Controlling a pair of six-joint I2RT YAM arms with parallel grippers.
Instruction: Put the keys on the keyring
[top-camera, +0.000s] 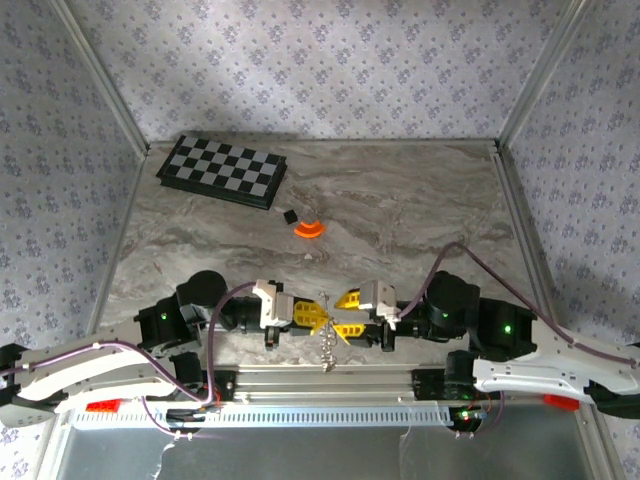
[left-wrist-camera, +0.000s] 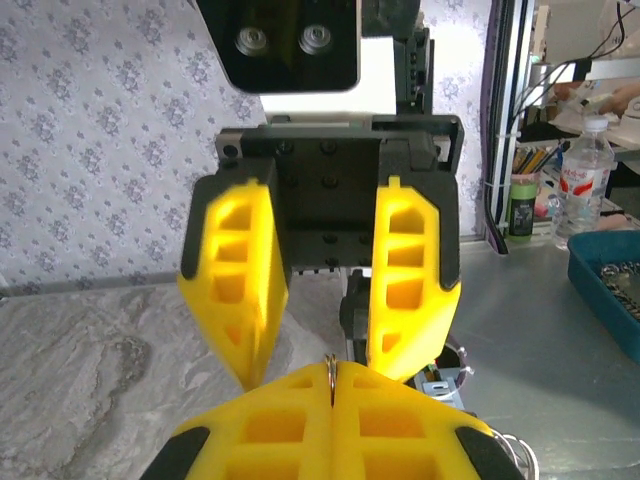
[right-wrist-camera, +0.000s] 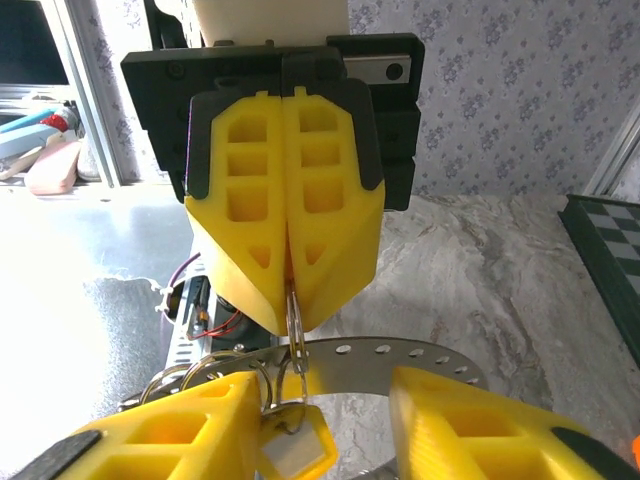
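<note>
**At the near edge: ring pinched from the left, right fingers spread around it**

Over the near edge of the table (top-camera: 400, 210), the left gripper (top-camera: 314, 318) presses its fingers together on the top loop of the keyring (right-wrist-camera: 293, 318). The ring hangs straight down, edge-on to the right gripper (top-camera: 347, 315). That gripper faces it from the right, its fingers (right-wrist-camera: 170, 435) spread with one on the far side and one on the near side, holding nothing I can make out. A small yellow key (right-wrist-camera: 297, 452) tag sits low in the bunch, just beside one right finger. I cannot tell whether it is threaded on. The right arm is free, so the next closing likely falls to it.
</note>
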